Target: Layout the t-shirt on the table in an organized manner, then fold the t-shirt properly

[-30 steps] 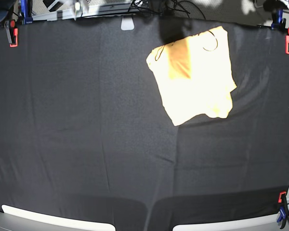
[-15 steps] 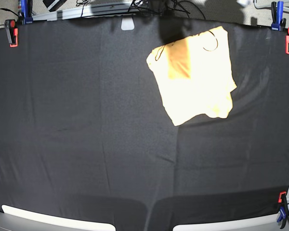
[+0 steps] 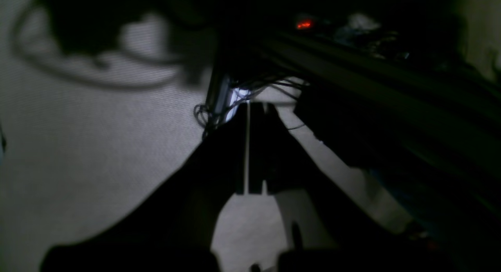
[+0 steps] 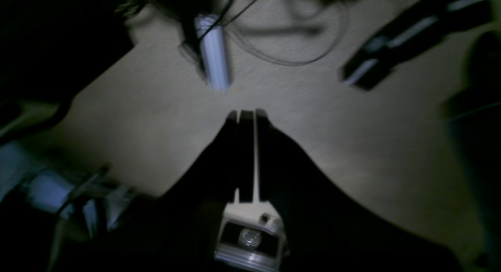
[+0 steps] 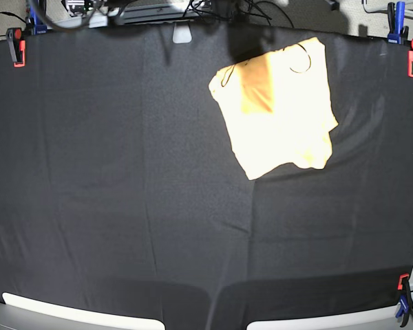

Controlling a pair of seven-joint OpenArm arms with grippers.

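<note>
T-shirt (image 5: 279, 106) lies on table (image 5: 124, 206), well apart from left gripper (image 3: 250, 107) and right gripper (image 4: 246, 113); both have fingers together, empty, neither evidently nearer.

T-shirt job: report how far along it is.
Done: the t-shirt lies as a compact folded bundle on the table, toward its far side, though skewed. In hand: nothing; the left hand and right hand are both shut and empty, off the table over the floor. Left: at most squaring the fold.
</note>
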